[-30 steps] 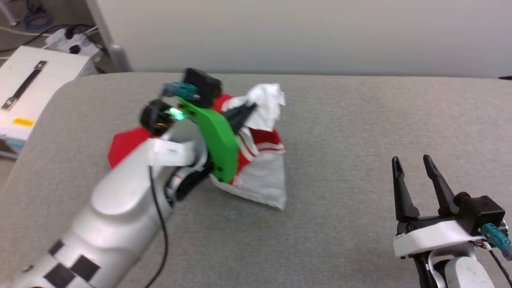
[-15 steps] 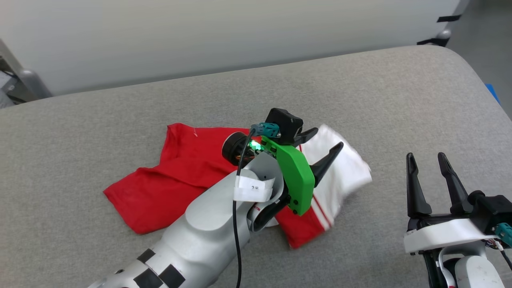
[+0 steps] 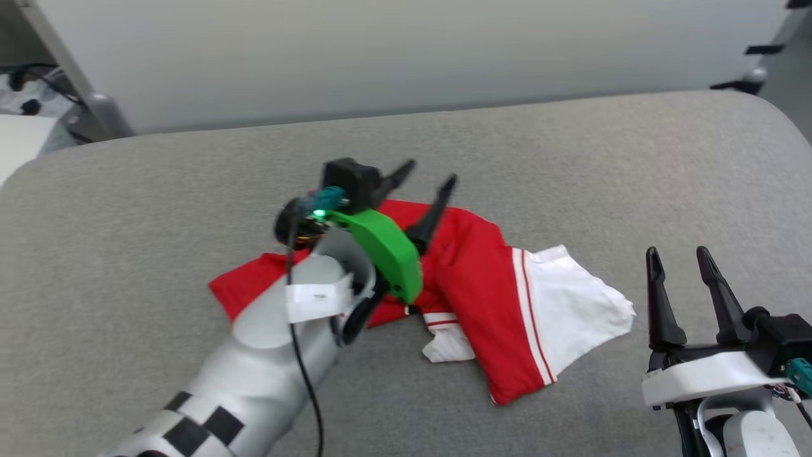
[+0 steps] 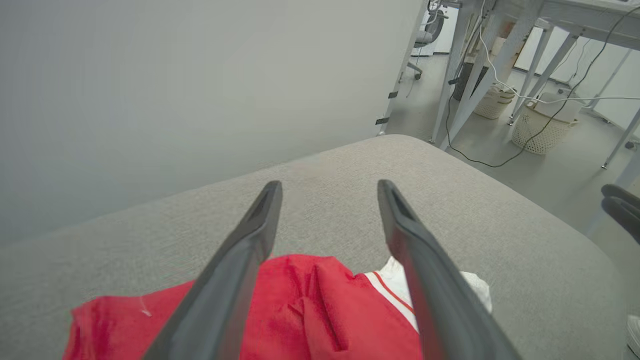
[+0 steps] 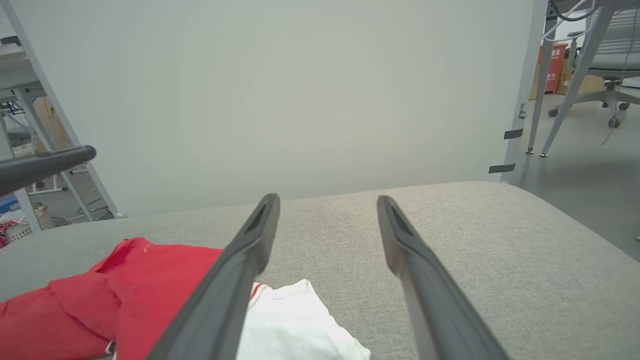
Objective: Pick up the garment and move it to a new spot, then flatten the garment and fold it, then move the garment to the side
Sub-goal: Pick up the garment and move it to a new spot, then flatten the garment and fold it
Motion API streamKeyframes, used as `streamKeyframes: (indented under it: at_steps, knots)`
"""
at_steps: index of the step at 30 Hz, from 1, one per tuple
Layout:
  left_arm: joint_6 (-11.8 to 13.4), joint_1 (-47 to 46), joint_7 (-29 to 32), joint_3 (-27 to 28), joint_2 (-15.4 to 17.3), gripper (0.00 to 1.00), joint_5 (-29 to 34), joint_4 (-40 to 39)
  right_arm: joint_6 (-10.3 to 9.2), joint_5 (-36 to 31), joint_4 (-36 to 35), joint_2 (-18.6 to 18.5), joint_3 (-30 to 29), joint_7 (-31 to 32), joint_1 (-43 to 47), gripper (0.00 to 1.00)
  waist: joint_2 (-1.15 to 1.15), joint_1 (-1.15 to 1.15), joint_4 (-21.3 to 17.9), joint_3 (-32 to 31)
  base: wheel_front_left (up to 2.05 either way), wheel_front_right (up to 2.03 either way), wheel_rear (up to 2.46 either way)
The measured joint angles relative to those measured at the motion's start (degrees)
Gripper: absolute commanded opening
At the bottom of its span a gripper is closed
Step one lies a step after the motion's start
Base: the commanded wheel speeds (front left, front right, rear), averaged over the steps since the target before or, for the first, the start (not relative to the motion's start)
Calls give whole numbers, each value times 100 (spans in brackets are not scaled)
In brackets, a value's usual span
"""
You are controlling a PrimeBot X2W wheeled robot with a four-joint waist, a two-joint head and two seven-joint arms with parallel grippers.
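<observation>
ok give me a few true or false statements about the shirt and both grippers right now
1. The left gripper is shut on the garment. False: its jaws stand open over the garment, holding nothing.
2. The garment lies rumpled on the grey padded surface. True.
3. The right gripper is open and empty. True.
4. The white sleeve lies at the garment's end farthest from the right gripper. False: it lies at the end nearest that gripper.
</observation>
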Motion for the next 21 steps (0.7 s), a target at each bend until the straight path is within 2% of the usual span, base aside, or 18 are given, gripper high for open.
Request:
streamKeyframes:
  at_steps: [5,11,15,21]
  knots:
    - [248,305,-148,524,613,100,21,-475,0,-99,-27,-1,-37,0,151,100,0,0,414,-216,0,0,0]
    - [627,1289,-154,1346,1252,100,223,-1674,0,-148,-85,-24,47,20,317,100,0,0,888,-460,0,0,0]
    - [872,2286,-154,1874,1397,100,416,-2375,0,-137,-134,-66,145,96,426,100,0,0,1117,-588,0,0,0]
    - [988,3717,-154,2409,1334,100,856,-3169,0,-111,-191,-111,215,205,544,100,0,0,1390,-702,0,0,0]
